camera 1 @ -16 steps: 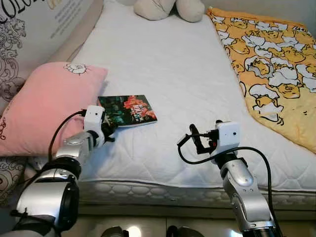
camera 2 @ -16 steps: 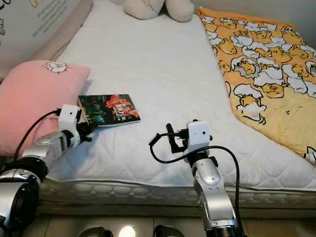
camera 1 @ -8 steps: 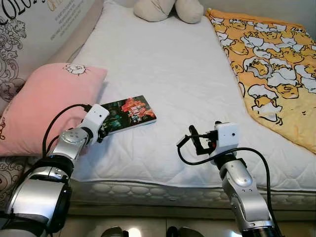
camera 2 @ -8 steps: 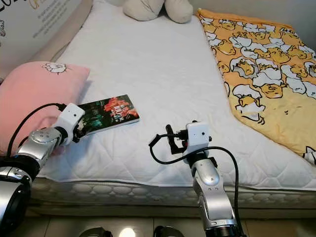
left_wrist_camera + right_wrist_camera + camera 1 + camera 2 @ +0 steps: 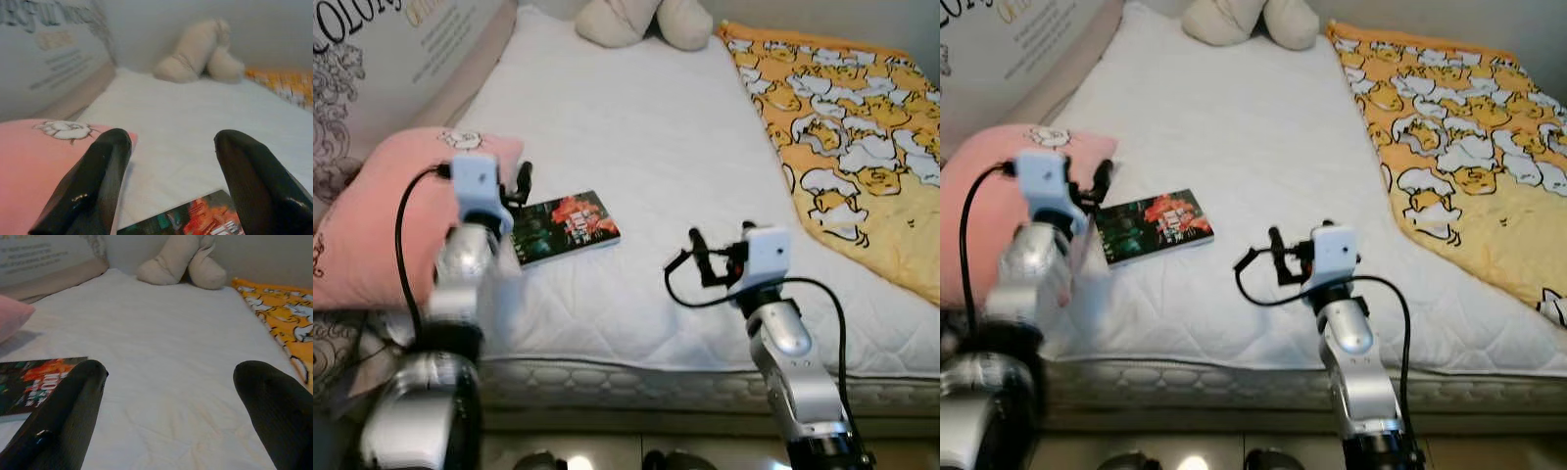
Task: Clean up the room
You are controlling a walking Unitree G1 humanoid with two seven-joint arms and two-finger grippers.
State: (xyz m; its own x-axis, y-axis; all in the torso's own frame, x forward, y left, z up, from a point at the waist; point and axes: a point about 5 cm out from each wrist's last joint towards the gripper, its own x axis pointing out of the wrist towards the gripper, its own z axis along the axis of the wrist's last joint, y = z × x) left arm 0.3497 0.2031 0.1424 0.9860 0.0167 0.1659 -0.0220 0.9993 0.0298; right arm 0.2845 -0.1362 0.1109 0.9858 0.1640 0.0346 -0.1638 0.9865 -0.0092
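Observation:
A dark book [image 5: 563, 223] with a red and green cover lies flat on the white mattress [image 5: 626, 117], beside a pink pillow [image 5: 382, 225]. My left gripper [image 5: 521, 184] is raised above the book's left end, by the pillow's edge, open and holding nothing. In the left wrist view its two black fingers [image 5: 93, 181] stand wide apart, with the book [image 5: 195, 220] low between them. My right gripper [image 5: 697, 262] hovers over the mattress to the right of the book, open and empty. The book [image 5: 34, 382] lies off to one side in the right wrist view.
A yellow patterned blanket [image 5: 862, 137] covers the right side of the bed. A beige plush toy [image 5: 631, 20] sits at the far end. A printed cushion [image 5: 372, 78] leans along the left. The mattress's front edge [image 5: 636, 377] is just before me.
My left arm has swung up from the book's left end and now points over it, blurred by motion. The book still lies on the mattress. The right arm has barely moved.

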